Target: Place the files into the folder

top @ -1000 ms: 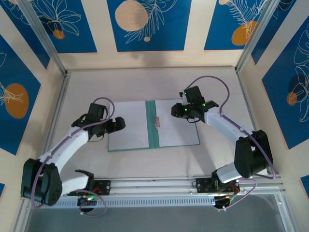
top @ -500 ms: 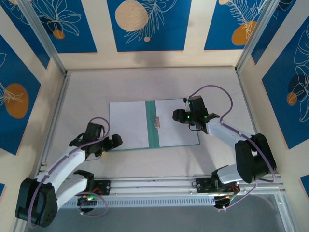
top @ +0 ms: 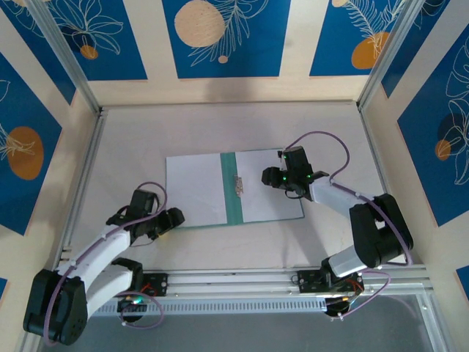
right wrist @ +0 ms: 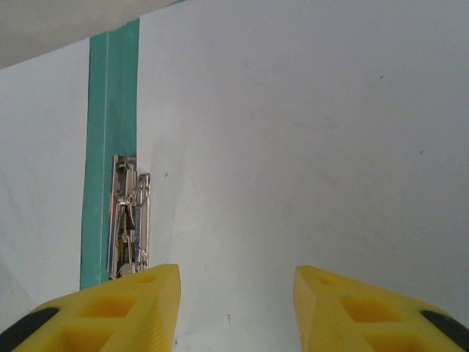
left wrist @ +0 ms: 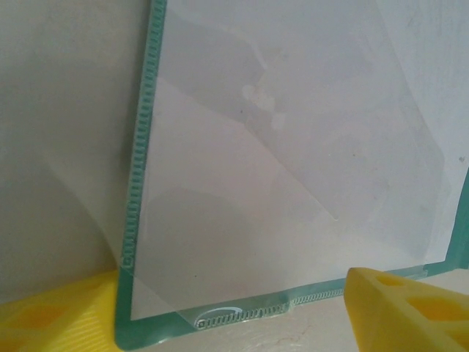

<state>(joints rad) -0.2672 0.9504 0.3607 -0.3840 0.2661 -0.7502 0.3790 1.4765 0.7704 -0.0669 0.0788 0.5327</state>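
The teal folder (top: 229, 187) lies open and flat mid-table, with a white file (top: 193, 189) on its left half and another white file (top: 270, 196) on its right half. A metal clip (top: 237, 184) sits on the spine. My left gripper (top: 174, 216) is open just off the folder's near-left corner; its wrist view shows the left file (left wrist: 293, 147) under a clear film and the teal border (left wrist: 143, 147) ahead of the gripper (left wrist: 229, 308). My right gripper (top: 269, 176) hovers open over the right file (right wrist: 308, 147), beside the clip (right wrist: 130, 220), with nothing between its fingers (right wrist: 117, 308).
Aluminium rails (top: 80, 183) and blue-patterned walls (top: 220, 37) enclose the pale table (top: 220, 125). Bare tabletop lies behind the folder and along its near edge (top: 242, 238). A purple cable loops over the right arm (top: 322, 139).
My left arm has drawn back from the folder's left side toward the near-left corner. My right gripper has slid slightly nearer over the right file. The folder and files stay put.
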